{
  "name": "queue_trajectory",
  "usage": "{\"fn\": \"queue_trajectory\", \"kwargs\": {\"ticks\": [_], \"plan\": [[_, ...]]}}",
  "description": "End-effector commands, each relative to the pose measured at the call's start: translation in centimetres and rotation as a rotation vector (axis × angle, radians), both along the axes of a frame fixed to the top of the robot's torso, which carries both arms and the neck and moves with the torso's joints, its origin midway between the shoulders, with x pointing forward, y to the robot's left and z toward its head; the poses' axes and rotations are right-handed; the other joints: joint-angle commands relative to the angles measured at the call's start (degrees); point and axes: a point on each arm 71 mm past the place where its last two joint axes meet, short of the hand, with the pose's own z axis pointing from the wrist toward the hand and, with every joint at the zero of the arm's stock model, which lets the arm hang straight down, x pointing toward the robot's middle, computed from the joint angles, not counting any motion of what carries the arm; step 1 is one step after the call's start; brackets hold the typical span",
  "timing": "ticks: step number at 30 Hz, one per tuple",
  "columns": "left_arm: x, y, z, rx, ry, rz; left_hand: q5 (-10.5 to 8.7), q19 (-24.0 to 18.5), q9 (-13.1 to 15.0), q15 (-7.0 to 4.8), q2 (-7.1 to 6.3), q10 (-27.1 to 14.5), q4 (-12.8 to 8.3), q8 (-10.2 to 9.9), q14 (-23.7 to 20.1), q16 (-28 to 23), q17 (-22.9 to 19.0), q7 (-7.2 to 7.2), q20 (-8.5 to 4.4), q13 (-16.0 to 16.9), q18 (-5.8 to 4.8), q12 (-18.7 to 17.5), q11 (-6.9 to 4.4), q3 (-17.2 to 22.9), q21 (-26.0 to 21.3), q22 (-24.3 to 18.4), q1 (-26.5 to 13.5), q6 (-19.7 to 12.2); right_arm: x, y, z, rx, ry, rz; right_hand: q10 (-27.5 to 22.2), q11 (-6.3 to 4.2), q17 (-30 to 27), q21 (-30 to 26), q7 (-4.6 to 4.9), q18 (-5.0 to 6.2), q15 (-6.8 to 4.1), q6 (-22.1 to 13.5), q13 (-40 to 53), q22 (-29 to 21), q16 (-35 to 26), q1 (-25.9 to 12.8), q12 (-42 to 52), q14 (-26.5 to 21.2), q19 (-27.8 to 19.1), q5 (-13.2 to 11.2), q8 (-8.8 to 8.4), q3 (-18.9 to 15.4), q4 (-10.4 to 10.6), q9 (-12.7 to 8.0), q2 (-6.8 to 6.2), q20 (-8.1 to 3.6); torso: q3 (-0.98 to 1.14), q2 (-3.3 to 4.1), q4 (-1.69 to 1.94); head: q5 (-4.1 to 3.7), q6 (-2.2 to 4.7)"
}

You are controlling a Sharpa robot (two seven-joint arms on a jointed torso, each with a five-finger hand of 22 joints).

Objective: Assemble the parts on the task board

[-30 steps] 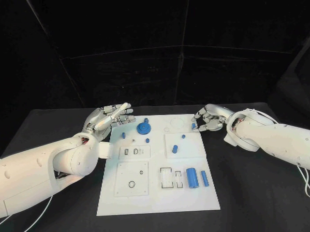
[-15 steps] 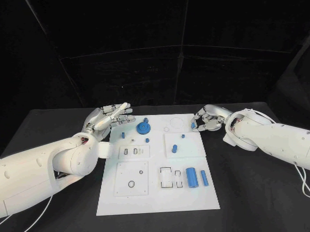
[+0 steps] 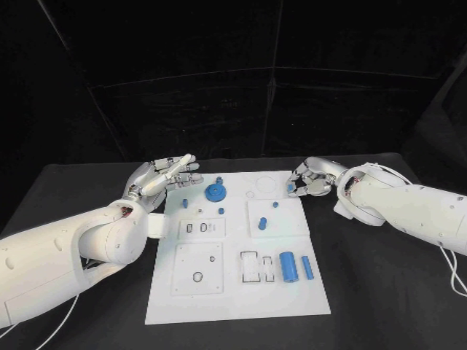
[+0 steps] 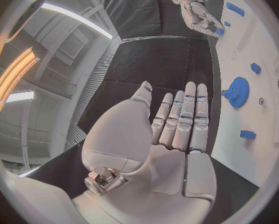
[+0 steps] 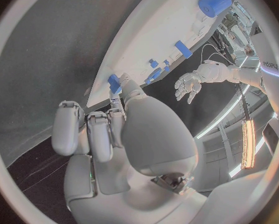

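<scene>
While the white task board (image 3: 238, 251) lies in the middle of the black worktop (image 3: 380, 292), the head view shows both hands near its far corners. The left hand (image 3: 165, 175) is raised by the far left corner, fingers (image 3: 183, 162) apart and holding nothing. The right hand (image 3: 312, 179) is at the far right edge with its fingers curled by a small blue part (image 3: 292, 189). A blue gear (image 3: 218, 192) sits near the far edge. A blue cylinder (image 3: 289, 267) and a thinner blue bar (image 3: 308, 268) lie close to the near right corner.

The left wrist view shows the left hand's flat, empty palm (image 4: 170, 149), with the gear (image 4: 238, 91) beyond it on the board.

The right wrist view shows the right hand's thumb (image 5: 128, 92) and a fingertip closing on the small blue part (image 5: 114, 83) at the board's edge (image 5: 124, 59).
</scene>
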Motion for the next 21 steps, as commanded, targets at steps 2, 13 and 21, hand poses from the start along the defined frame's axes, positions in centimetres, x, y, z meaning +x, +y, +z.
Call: {"fn": "queue_trajectory", "kwargs": {"ticks": [2, 13, 21], "plan": [[0.0, -0.1, 0.2, -0.008, -0.009, -0.011, -0.14, 0.3, 0.0, 0.17, 0.42, 0.5, -0.4, -0.2, 0.1, -0.3, 0.1, 1.4, 0.03, 0.0, 0.39, -0.3, 0.04, 0.0, -0.3, -0.1, 0.3, 0.3, 0.0, 0.1, 0.1, -0.003, -0.003, 0.009, 0.2, -0.56, 11.4, 0.2, -0.22, -0.78, -0.62, 0.7, 4.9, 0.1, 0.2, 0.1, -0.4, 5.3, 0.1, -0.4, 0.43, 0.6, -0.2, 0.1, 0.64, -0.5, 0.0, 0.0, -0.01, -0.06, -0.01], [-0.1, 0.0, 0.2, -0.007, -0.009, -0.01, -0.14, 0.4, 0.0, 0.16, 0.53, 0.6, -0.5, -0.3, 0.1, -0.4, 0.1, 1.37, 0.02, -0.1, 0.39, -0.3, 0.02, 0.0, -0.4, -0.1, 0.4, 0.3, -0.5, 1.1, 1.0, 0.031, -0.089, 0.016, 0.3, -1.18, 11.9, 0.7, -0.86, -0.98, -1.2, 2.1, 4.9, 1.1, 0.3, 0.2, -0.4, 5.4, 0.6, 0.3, 0.89, 2.7, -0.7, 0.1, 1.72, -1.08, 0.01, -0.1, -0.09, -0.01, 0.14], [-0.2, 0.1, 0.2, -0.007, -0.01, -0.01, -0.14, 0.4, 0.0, 0.16, 0.53, 0.6, -0.5, -0.3, 0.1, -0.4, 0.1, 1.37, 0.02, -0.1, 0.39, -0.3, 0.02, 0.0, -0.4, -0.1, 0.4, 0.3, -2.7, 3.3, 2.5, 0.032, -0.192, 0.018, -0.1, -1.29, 12.3, 1.0, -0.96, -1.15, -1.33, 2.3, 4.3, 1.9, 0.5, 0.0, -1.0, 5.5, 1.1, 1.0, 0.87, 4.0, -0.8, 0.0, 2.25, -1.25, -0.28, -0.25, 0.09, -0.16, 0.55]]}}
